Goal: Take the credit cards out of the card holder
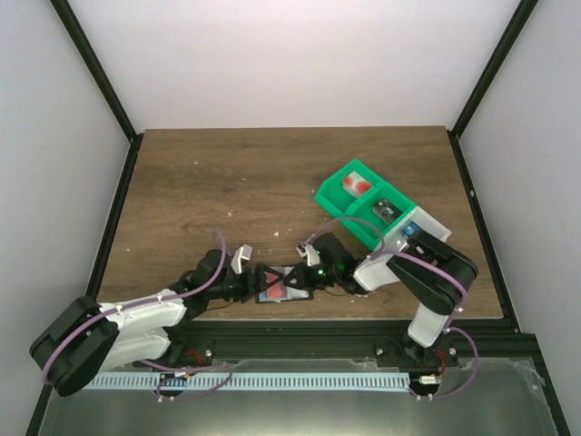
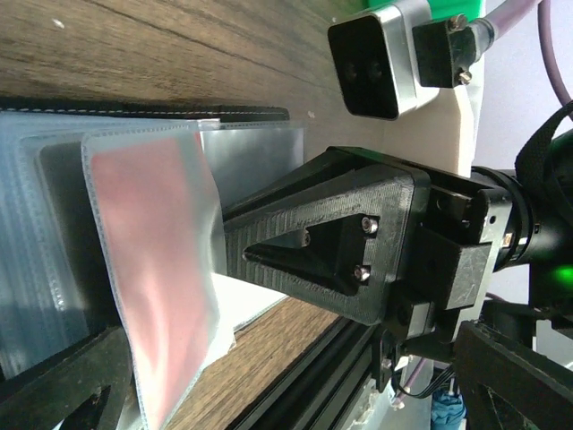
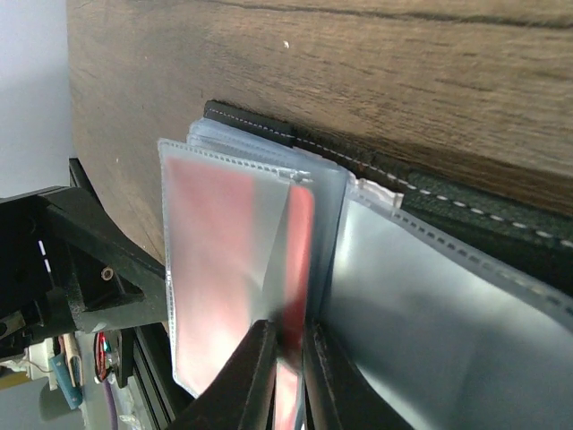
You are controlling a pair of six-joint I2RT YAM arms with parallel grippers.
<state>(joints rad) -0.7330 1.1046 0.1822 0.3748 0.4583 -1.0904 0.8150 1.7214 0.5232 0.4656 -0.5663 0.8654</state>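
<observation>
The black card holder lies open near the table's front edge, between my two grippers. In the right wrist view its stitched black cover holds clear sleeves, and a white and red credit card lies inside one sleeve. My right gripper is shut on that sleeve's edge; it also shows in the top view. My left gripper is open wide, its fingers at the frame's lower corners, one beside a sleeve with a red card. The left gripper is at the holder's left side.
A green tray at the right holds a white and red card and a dark card. A clear-white tray adjoins it. The table's front rail runs just below the holder. The right wrist camera is close to my left gripper.
</observation>
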